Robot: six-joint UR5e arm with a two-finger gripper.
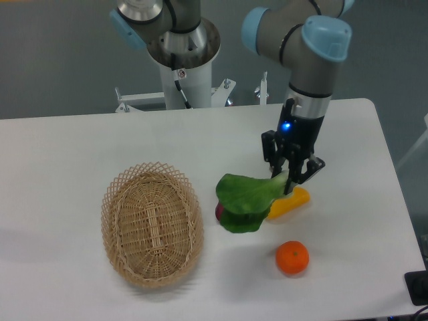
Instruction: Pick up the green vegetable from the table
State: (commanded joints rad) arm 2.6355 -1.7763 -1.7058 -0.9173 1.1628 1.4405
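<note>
The green vegetable [245, 201] has broad dark green leaves and a pale stem end pointing up to the right. My gripper [286, 180] is shut on the stem end, right of the leaves. The leaves hang well above the white table [67, 147]. The leaves cover most of a small purple piece [219, 212] at their left edge.
A yellow oblong fruit [290, 203] lies just under and right of the gripper. An orange [292, 258] sits in front of it. A woven oval basket [152, 223] stands to the left. The arm's base column [182, 73] is at the back.
</note>
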